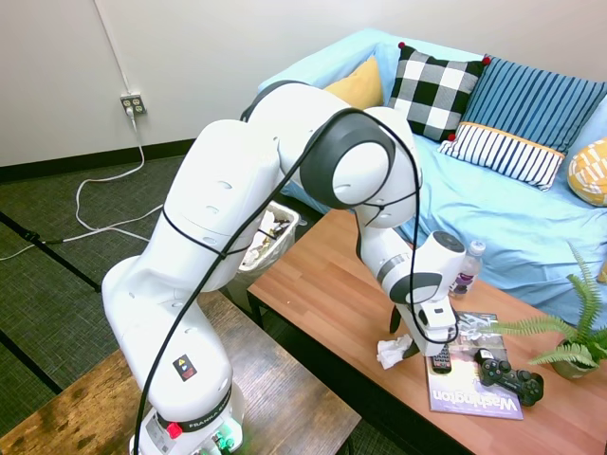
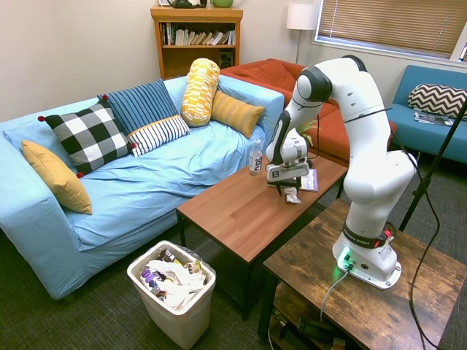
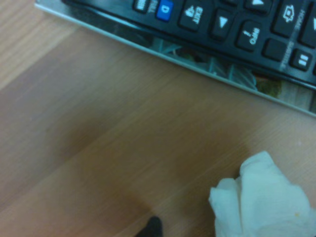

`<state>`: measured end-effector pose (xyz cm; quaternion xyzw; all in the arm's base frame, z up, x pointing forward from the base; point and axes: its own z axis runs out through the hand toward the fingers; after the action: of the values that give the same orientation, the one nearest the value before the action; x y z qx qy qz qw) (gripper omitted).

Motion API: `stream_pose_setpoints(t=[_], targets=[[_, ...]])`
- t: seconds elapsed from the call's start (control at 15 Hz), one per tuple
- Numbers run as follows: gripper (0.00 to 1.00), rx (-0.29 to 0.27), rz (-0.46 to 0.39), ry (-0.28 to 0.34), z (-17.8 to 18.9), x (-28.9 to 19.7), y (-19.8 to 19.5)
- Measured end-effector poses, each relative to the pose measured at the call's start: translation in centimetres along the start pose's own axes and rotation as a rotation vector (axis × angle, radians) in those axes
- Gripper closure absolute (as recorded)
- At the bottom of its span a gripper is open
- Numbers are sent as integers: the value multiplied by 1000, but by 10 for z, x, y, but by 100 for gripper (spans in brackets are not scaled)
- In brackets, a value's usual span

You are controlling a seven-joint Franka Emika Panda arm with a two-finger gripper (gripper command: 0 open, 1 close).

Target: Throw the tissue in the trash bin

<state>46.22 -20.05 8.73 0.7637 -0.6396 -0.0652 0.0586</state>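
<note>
Nearest to me, low on the left, stands the trash bin (image 2: 179, 324), on the dark carpet off the end of the coffee table (image 2: 233, 208). Its white liner is folded over the rim and it is heaped with wrappers and paper scraps. Behind it runs the sofa (image 2: 168, 175) under a pale blue cover, with a mustard cushion (image 2: 55, 175) at its left end. Next come a black-and-white checked cushion (image 2: 91, 135), a navy striped one (image 2: 139, 106) and a yellow patterned bolster (image 2: 201, 91) standing on end.

Moving right, the coffee table's reddish wood top is bare over its near half. At the far edge, on the sofa side, a clear water bottle (image 2: 255, 157) stands upright. Just beyond it the white arm bends down, so that the gripper (image 2: 286, 187) sits low over the table. The tissue (image 2: 292, 195) lies right under it, a small crumpled white wad on the wood, well apart from the bin. From here I cannot tell whether the pincer is released or clenched on the wad; the two are at least very close.

Just beside the tissue lies a magazine (image 1: 469, 379), with a black remote control (image 3: 222, 24) resting on it. A black game controller (image 1: 510, 377) sits on its other corner, and a small potted fern (image 1: 569, 341) stands past that at the table's end.
</note>
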Motion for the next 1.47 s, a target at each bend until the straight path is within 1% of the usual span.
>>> stream_pose_setpoints(t=[0.4,0.8,0.93,1.13,1.27,1.47], targets=[[100,2,-13,-10,6,3,-1],[100,28,-33,-10,-3,5,-6],[100,65,-52,5,-29,1,-16],[100,103,-123,41,-97,-28,-39],[100,116,-168,80,-147,-71,-64],[100,136,-233,125,-210,-159,-111]])
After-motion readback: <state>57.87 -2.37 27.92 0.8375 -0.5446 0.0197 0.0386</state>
